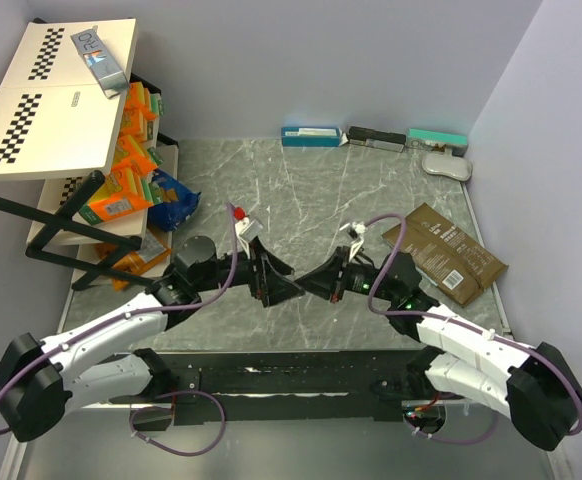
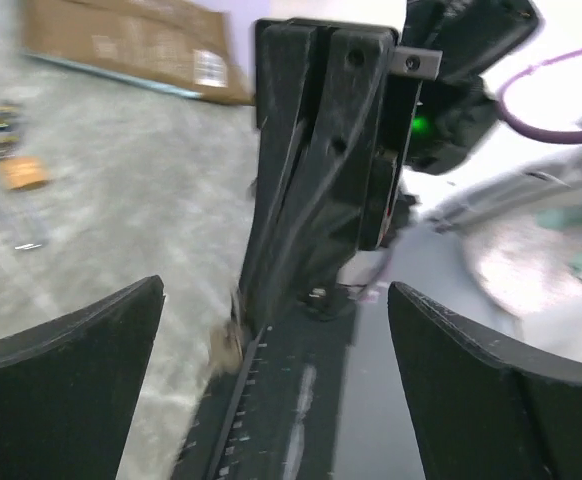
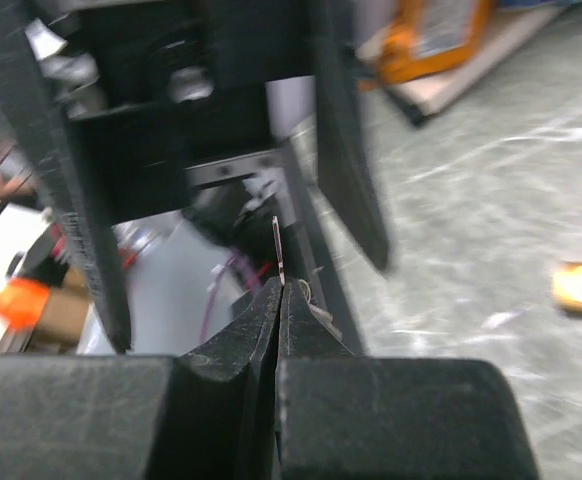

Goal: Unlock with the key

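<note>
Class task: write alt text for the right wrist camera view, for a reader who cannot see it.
The right hand, black fingers pressed shut, pinches a thin silver metal key poking up edge-on. Facing it, blurred, the left hand has its fingers spread wide above a grey marble table.

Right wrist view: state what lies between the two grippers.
A thin metal blade, likely the key, pinched in the shut right gripper, points into the open left gripper; right wrist view shows it.

White-shelled arms with black joints, purple cables, green light
</note>
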Controlling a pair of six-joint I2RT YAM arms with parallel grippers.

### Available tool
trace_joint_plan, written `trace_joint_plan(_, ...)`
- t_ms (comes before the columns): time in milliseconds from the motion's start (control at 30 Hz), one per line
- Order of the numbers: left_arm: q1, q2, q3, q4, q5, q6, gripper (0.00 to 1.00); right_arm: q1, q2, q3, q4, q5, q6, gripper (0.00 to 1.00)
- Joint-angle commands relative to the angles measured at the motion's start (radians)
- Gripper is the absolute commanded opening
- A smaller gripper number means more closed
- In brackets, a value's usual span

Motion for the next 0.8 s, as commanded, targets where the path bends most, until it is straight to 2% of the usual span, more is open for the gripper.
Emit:
trace_joint_plan(0,0.037,-0.050,0.098,-0.219,-0.116,0.107,0.99,-0.102,-0.028,-0.059,-0.012,0.063,0.039,0.00)
trace_joint_plan(67,0.070,-0.047,0.136,-0.327,-0.159,0.173,0.99,-0.180,-0.045,-0.083,-0.013,0.043,0.052,0.00)
trace_joint_plan(100,0.081,-0.044,0.174,-0.446,-0.174,0.199,1.00,-0.205,-0.056,-0.108,-0.021,0.031,0.054,0.00)
trace_joint_plan(233,0.138,0.016,0.254,-0.655,-0.271,0.303,0.99,-0.332,-0.141,-0.154,-0.077,-0.017,0.048,0.00)
trace_joint_plan(333,0.159,0.126,0.307,-0.747,-0.303,0.412,0.99,-0.395,-0.210,-0.168,-0.140,-0.031,0.037,0.00)
trace_joint_plan(433,0.159,0.276,0.385,-0.836,-0.439,0.462,0.99,-0.409,-0.279,-0.163,-0.220,-0.021,0.014,0.00)
trace_joint_plan(533,0.155,0.446,0.443,-0.846,-0.415,0.469,0.99,-0.408,-0.335,-0.162,-0.283,-0.012,-0.006,0.00)
trace_joint_plan(633,0.146,0.533,0.517,-0.873,-0.462,0.477,0.99,-0.409,-0.382,-0.166,-0.315,-0.005,-0.015,0.00)
trace_joint_plan(767,0.109,0.642,0.590,-0.896,-0.452,0.491,0.99,-0.409,-0.416,-0.168,-0.360,-0.001,-0.029,0.00)
